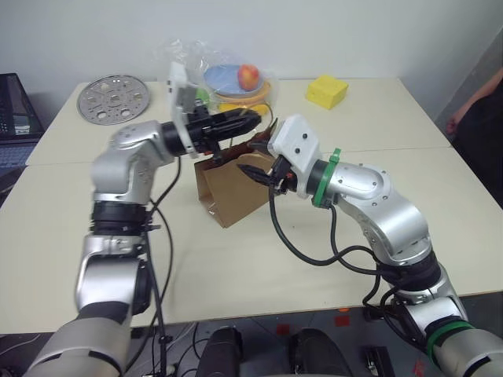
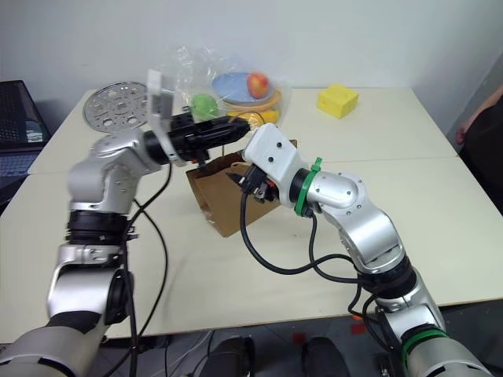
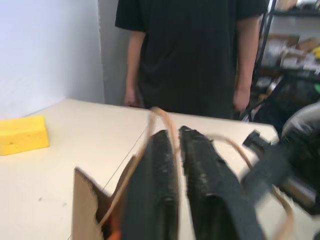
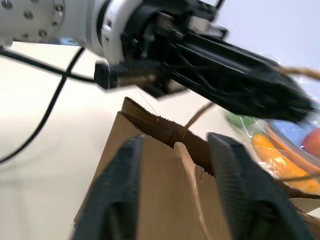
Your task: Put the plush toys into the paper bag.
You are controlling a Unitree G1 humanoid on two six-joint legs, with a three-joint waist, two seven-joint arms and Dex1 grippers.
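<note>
Both tools work at the mouth of the paper bag, which stands on the cream counter between the two arms. Left tool reaches in level above the bag's open top; its black fingers lie almost together with a thin tan twine handle running through the narrow gap, so it looks clenched on the handle, though the pinch itself cannot be told for sure. Right tool stands released, its two fingers spread to either side of the bag's serrated upper edge without pressing it. A patch of orange shows low inside the bag, too blurred to name. Behind the bag lies a clear plastic bag of fruit; farther off sit a yellow block and a round metal disc. A person in black stands at the counter's right edge.
</note>
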